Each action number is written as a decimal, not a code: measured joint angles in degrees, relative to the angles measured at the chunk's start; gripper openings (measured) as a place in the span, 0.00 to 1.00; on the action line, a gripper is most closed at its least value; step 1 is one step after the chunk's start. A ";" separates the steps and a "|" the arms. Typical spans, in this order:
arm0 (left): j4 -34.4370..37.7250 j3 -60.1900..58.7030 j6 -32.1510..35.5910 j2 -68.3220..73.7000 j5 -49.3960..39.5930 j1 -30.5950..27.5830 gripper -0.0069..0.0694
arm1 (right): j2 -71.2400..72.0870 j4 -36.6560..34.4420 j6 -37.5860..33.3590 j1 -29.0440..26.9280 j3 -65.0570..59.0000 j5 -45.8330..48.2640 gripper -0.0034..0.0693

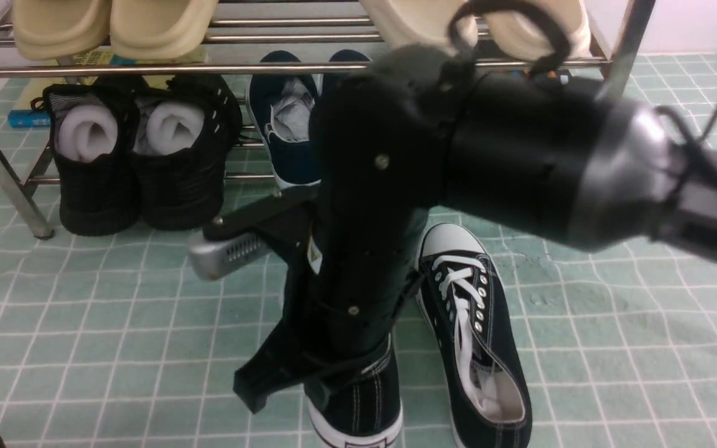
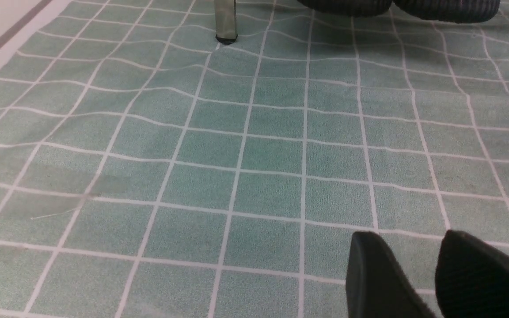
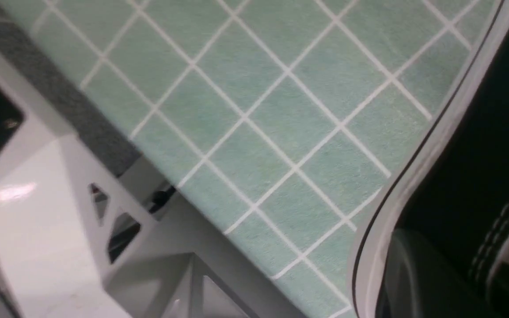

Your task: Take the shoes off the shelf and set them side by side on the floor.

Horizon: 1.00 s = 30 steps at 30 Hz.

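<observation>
Pinching 1 sneaker (image 1: 358, 407) beside its mate (image 1: 480, 348): right fingers (image 1: 259, 382).

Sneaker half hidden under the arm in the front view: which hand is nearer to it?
Right. The right hand is down at that sneaker, apparently pinching its collar; the left hand hangs over bare floor, away from it.

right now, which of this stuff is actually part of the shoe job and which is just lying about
Part of the job:
- sneaker under the right arm
- its mate, already down
- shelf
- floor

Just lying about:
- chunky black sneakers
- navy slip-ons
- beige slippers on the top tier
</observation>
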<state>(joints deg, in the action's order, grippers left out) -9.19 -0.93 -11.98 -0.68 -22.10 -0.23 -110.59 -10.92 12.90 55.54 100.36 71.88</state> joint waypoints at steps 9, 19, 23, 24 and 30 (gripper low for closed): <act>0.00 0.00 0.00 0.00 0.00 0.00 0.41 | -2.24 8.92 10.21 -0.05 0.00 -1.70 0.08; 0.00 0.00 0.00 0.00 0.00 0.00 0.41 | -7.83 9.87 16.51 -0.04 0.00 -4.55 0.11; 0.00 0.00 0.00 0.00 0.00 0.00 0.41 | -8.93 9.75 18.38 -0.04 0.00 -5.38 0.20; 0.00 0.00 0.00 0.00 0.00 0.00 0.41 | -8.93 9.53 18.51 -0.04 0.00 -5.38 0.26; -0.06 0.00 0.00 0.00 0.00 0.00 0.41 | -7.95 5.96 14.48 -0.11 3.02 -2.86 0.49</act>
<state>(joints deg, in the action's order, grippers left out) -9.26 -0.93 -11.98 -0.68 -22.10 -0.23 -118.54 -4.96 27.38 55.43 103.38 69.02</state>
